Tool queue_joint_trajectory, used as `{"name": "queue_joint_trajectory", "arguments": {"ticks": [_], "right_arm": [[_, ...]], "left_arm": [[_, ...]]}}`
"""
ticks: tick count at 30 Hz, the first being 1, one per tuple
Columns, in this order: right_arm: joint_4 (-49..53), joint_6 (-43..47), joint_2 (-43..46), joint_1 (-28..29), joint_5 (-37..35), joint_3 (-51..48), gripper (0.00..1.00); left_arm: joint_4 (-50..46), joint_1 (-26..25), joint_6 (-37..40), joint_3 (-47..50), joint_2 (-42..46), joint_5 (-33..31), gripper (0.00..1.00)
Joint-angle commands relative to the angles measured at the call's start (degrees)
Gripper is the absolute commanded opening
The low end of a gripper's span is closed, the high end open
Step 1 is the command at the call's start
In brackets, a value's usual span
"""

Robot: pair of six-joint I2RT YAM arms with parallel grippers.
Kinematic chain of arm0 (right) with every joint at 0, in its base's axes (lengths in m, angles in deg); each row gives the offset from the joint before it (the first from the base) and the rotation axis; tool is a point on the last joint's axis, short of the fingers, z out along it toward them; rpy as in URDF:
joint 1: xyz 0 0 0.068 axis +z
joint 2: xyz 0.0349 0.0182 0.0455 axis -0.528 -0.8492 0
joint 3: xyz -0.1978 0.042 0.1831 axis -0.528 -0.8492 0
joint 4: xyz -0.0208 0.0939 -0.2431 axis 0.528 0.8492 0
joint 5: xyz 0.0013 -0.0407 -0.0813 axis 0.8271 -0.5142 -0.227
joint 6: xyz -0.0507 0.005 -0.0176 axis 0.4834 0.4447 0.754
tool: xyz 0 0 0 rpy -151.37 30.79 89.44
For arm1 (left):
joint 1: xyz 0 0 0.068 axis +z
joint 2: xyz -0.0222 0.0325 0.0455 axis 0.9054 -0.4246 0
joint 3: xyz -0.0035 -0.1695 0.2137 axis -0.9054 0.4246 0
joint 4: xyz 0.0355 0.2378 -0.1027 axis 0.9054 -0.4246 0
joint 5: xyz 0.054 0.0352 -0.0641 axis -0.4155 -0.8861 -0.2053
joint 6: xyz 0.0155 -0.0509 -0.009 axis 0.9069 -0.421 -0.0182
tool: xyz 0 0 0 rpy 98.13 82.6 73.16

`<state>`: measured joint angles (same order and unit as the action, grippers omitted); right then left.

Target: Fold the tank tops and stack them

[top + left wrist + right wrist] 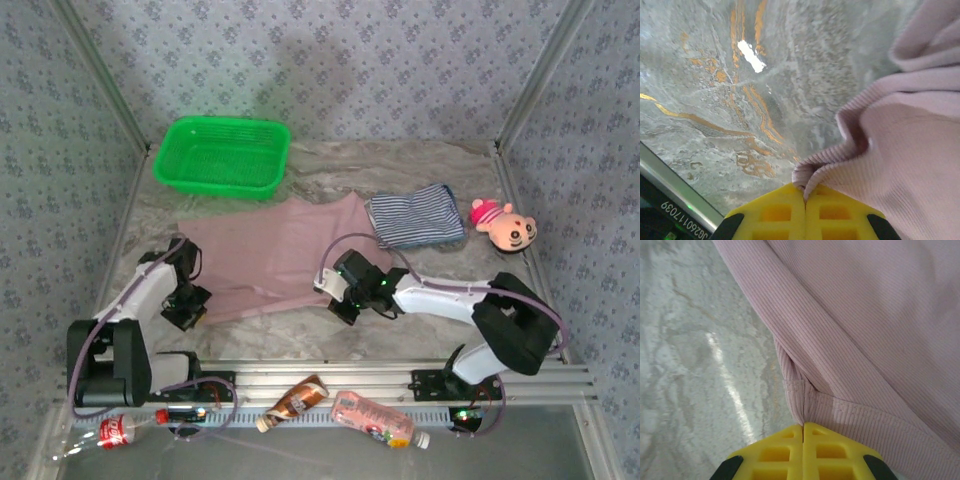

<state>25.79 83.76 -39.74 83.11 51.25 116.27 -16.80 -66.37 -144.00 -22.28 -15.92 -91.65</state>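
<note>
The dusty pink tank top (270, 255) lies spread flat on the marble table, mid-left. My left gripper (188, 305) is shut on its near-left corner; in the left wrist view the yellow jaws (805, 192) pinch a bunched fold of the pink ribbed fabric (900, 150). My right gripper (345, 290) is shut on the near-right hem corner, and the right wrist view has the stitched hem (840, 412) running into the closed jaws (803, 427). The navy-and-white striped tank top (415, 217) lies folded to the right of the pink one.
A green basket (222, 157) stands at the back left. A pink plush toy (504, 226) lies at the right beside the striped top. Three bottles (297, 400) (372, 418) (125, 430) lie along the near rail by the arm bases.
</note>
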Motion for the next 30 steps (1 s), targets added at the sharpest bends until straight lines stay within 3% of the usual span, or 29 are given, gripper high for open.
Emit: {"name": "queue_joint_trajectory", "arguments": {"ticks": [1,11,30], "right_arm": [[4.57,0.12,3.68,-0.56,4.62,0.11,0.04],[14.84,7.14,2.96,-6.30,16.77,7.64,0.04],[20.94,19.36,-20.89,-13.97,19.52,32.00,0.05]], "left_arm": [[-6.97,-0.01,0.15,-3.29,3.56,-2.11,0.00],[-12.18,0.83,-4.49,-5.73,12.08,1.33,0.00],[0.48,8.29,5.87,-13.95,-7.59,2.77,0.01]]}}
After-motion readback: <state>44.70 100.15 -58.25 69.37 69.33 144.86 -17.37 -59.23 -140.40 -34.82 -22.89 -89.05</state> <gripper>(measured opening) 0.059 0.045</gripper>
